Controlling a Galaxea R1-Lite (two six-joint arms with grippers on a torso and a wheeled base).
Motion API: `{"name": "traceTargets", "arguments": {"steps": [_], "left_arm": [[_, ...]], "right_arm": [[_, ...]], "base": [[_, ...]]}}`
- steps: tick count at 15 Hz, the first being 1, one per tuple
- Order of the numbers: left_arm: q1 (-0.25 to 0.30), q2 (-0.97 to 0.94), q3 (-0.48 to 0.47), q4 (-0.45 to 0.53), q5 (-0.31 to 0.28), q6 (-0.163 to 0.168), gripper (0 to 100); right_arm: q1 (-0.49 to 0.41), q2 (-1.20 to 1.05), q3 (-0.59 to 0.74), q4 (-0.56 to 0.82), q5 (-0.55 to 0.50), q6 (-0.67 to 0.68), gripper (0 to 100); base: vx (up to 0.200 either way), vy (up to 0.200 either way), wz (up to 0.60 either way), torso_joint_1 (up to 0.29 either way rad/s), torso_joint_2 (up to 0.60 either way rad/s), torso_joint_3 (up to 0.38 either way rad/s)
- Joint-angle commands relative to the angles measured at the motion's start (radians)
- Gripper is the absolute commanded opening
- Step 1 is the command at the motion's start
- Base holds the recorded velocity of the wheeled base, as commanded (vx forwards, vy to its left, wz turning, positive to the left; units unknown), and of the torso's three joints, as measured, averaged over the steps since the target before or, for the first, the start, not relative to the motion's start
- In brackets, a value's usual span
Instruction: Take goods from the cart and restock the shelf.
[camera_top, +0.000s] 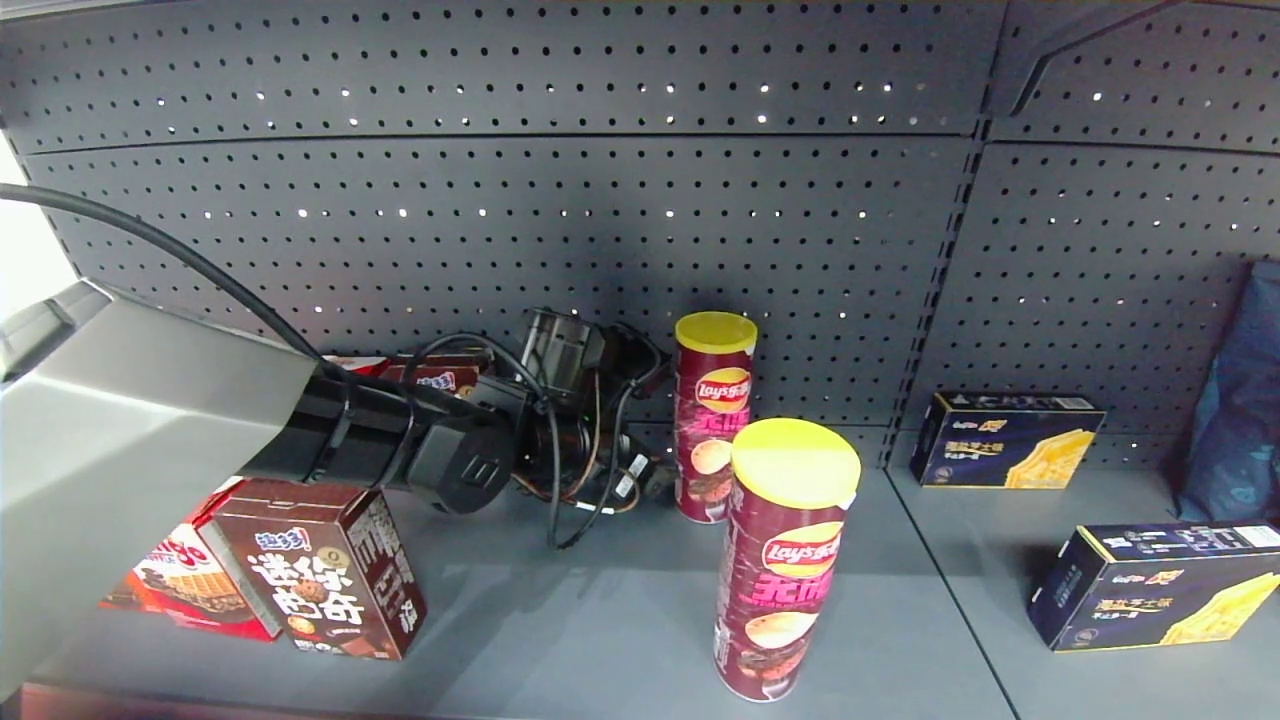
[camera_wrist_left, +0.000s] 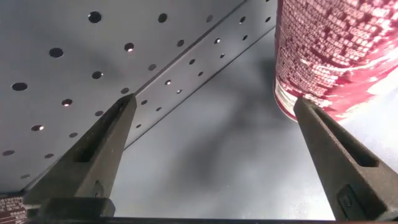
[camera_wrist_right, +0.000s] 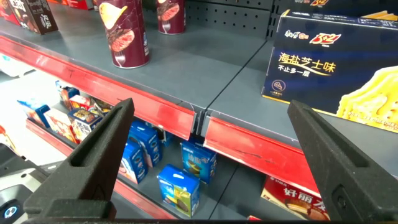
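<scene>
L gripper (camera_wrist_left: 214, 102) fingers spread, empty, beside far chip can (camera_top: 714, 415); R gripper (camera_wrist_right: 211, 106) fingers spread too. Can prob light, stiff, slick, tippy; grip mid-body

**Grey pegboard wall (camera_top: 600, 220) behind a grey shelf (camera_top: 560, 620)**

Perforated across the whole back, from 9 through 3 o'clock, with pinpoints of light showing through scattered holes. Split at 2 o'clock by a slotted upright (camera_top: 940, 300); met below by a seam (camera_top: 950, 590) in the deck running toward 5 o'clock. Angled bracket (camera_top: 1030, 82) at 1 o'clock. Bright white glare (camera_top: 20, 240) at 9 o'clock, source unclear. Fronted by a red edge strip (camera_wrist_right: 149, 102), as seen in the right wrist view, with a second red-edged tier (camera_wrist_right: 50, 132) underneath.
</scene>
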Motion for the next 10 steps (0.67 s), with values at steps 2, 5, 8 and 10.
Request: {"name": "traceTargets", "arguments": {"steps": [2,5,8,10], "left_arm": [[-0.005,0.002,-0.002,0.0,0.001,0.0,100],[-0.01,0.002,0.0,0.0,0.001,-0.002,100],[-0.013,-0.015,0.003,0.0,0.012,-0.002,100],[-0.004,-0.075,0.017,0.004,0.022,-0.002,100]], "right_arm": [[0.0,0.001,0.0,0.0,0.0,0.0,100],[0.0,0.001,0.0,0.0,0.0,0.0,100],[0.0,0.001,0.0,0.0,0.0,0.0,100],[0.0,0.001,0.0,0.0,0.0,0.0,100]], "base": [[0.0,0.0,0.0,0.0,0.0,0.0],[0.0,0.0,0.0,0.0,0.0,0.0],[0.0,0.0,0.0,0.0,0.0,0.0],[0.0,0.0,0.0,0.0,0.0,0.0]]}}
